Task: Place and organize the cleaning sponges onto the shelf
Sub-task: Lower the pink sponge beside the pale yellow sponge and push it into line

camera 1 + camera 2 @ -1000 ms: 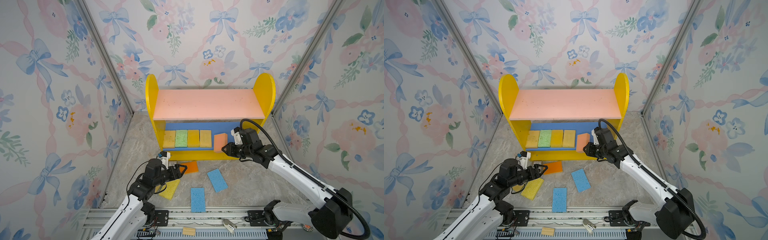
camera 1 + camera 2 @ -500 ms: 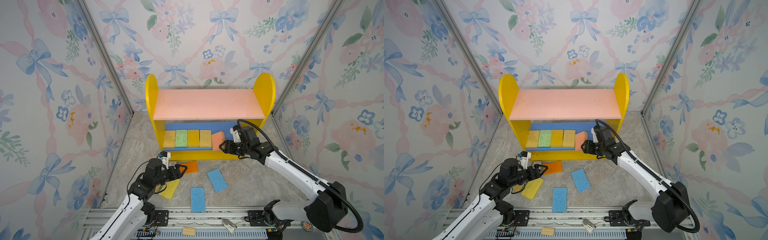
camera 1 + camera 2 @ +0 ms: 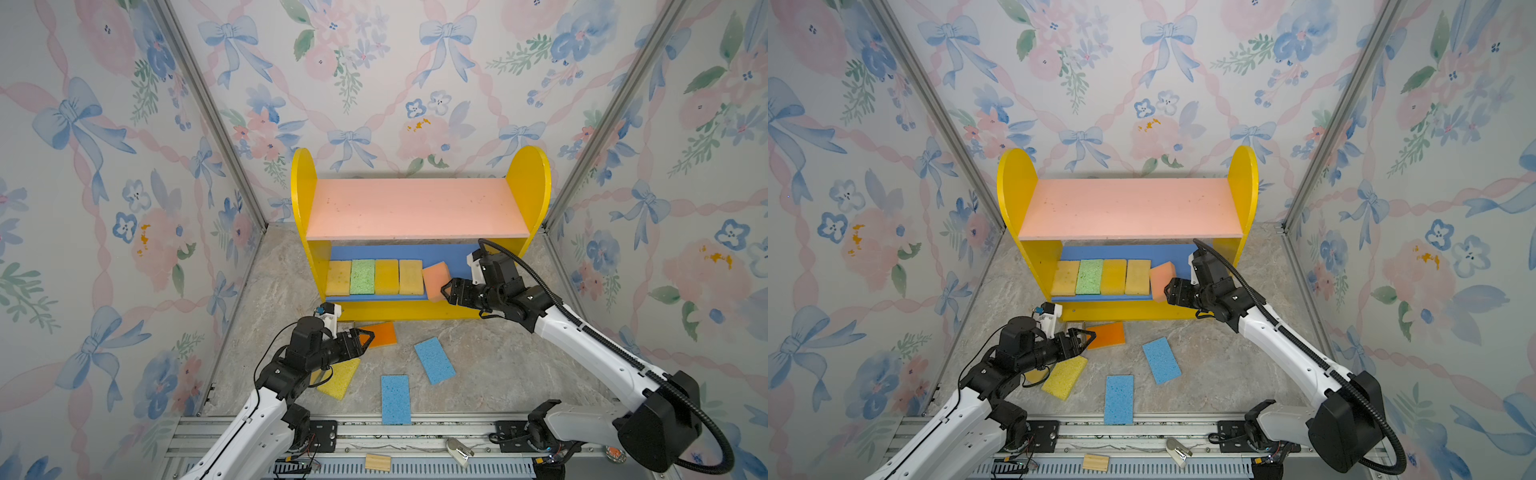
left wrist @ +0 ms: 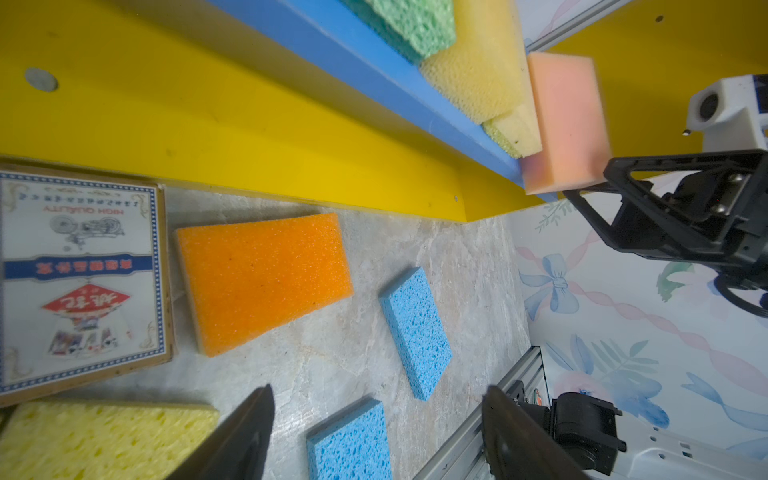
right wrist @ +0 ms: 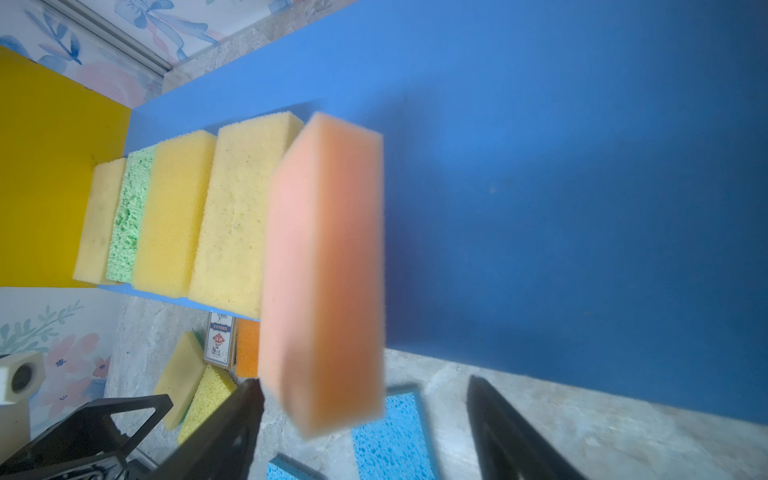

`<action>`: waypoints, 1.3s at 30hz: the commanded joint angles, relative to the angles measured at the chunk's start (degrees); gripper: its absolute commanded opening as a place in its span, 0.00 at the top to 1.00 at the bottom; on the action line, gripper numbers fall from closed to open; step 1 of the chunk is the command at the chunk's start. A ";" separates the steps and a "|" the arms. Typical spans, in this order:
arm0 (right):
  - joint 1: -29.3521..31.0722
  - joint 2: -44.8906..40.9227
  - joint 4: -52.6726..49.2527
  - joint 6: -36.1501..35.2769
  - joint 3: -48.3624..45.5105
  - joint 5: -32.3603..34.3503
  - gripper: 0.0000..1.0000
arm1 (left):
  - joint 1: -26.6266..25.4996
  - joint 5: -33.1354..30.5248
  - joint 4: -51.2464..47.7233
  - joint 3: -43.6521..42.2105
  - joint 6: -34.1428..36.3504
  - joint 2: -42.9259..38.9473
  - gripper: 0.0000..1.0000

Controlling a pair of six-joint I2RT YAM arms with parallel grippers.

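I read "HIGH QUALITY" on the card box [image 4: 79, 270] before the shelf [image 3: 528, 183]. My right hand [image 3: 448, 292] is open, the peach sponge [image 3: 436, 278] tilted over the shelf's blue board [image 3: 457, 257] edge beside four shelved sponges [image 3: 374, 276]; board beyond free. My left hand [image 3: 365, 343] is open, empty

Peach sponge [image 3: 1160, 280] — aslant at blue board [image 3: 1125, 251]
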 commanded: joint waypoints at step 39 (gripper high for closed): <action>0.92 4.59 5.47 4.39 -0.67 0.22 0.53 | 1.17 2.28 -0.35 1.38 1.80 0.49 0.19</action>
